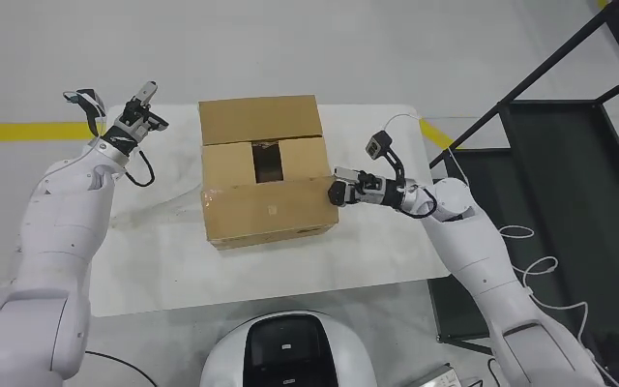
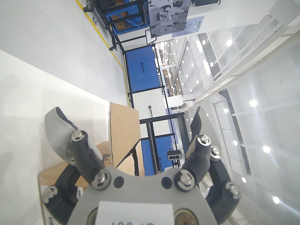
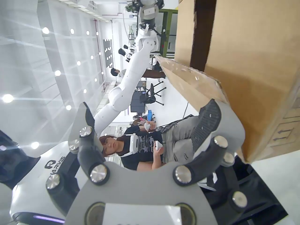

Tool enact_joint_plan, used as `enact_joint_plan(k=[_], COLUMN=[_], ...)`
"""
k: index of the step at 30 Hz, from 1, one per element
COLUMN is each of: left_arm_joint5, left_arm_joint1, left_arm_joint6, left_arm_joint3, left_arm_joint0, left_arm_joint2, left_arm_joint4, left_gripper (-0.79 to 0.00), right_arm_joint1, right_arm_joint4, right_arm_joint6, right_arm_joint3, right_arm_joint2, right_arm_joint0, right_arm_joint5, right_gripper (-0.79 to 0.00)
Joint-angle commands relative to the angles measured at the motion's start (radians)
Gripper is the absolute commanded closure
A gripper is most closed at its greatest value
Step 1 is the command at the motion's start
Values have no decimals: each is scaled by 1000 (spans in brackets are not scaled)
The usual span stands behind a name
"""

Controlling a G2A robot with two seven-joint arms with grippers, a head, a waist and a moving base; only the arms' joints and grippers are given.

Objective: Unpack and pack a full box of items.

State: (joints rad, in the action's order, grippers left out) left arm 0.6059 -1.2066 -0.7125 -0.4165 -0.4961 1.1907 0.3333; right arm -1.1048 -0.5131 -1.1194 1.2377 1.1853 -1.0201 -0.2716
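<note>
Box (image 1: 263,205): brown cardboard, flaps perhaps ajar; left end effector (image 2: 127,118) and right end effector (image 3: 146,114) spread.

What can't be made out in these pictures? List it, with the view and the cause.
- Contents of the box: top view, its flaps cover all but a dark gap.
- Whether the right gripper touches the box: top view, too small; right wrist view, one finger overlaps the flap edge.
- Box's lower part: left wrist view, hidden behind the left gripper.

One box (image 1: 266,184), one table (image 1: 377,252), one left tool (image 1: 146,92), one right tool (image 1: 333,190)
</note>
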Motion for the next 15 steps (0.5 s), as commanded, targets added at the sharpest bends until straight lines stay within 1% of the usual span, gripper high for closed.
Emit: enact_joint_plan(k=[1,7,12,15], left_arm_joint5=[0,-8,-91,-120], left_arm_joint1=[0,0,6,5], left_arm_joint6=[0,9,40,52], left_arm_joint3=[0,-8,-72,-72], left_arm_joint0=[0,-6,-18,-12], left_arm_joint2=[0,-1,-20,-28], left_arm_joint4=[0,-7,-93,-123], left_gripper=[-785,-785,-785,-785], right_arm_joint1=[-2,-7,1,7], right_arm_joint4=[54,168,248,270], right_arm_joint6=[35,121,156,159], right_arm_joint3=[-6,4,58,97], right_arm_joint2=[-15,-42,-30,-14], right_arm_joint0=[12,27,9,-10], right_arm_joint5=[-3,-18,-22,-11], right_gripper=[-785,-785,-785,-785])
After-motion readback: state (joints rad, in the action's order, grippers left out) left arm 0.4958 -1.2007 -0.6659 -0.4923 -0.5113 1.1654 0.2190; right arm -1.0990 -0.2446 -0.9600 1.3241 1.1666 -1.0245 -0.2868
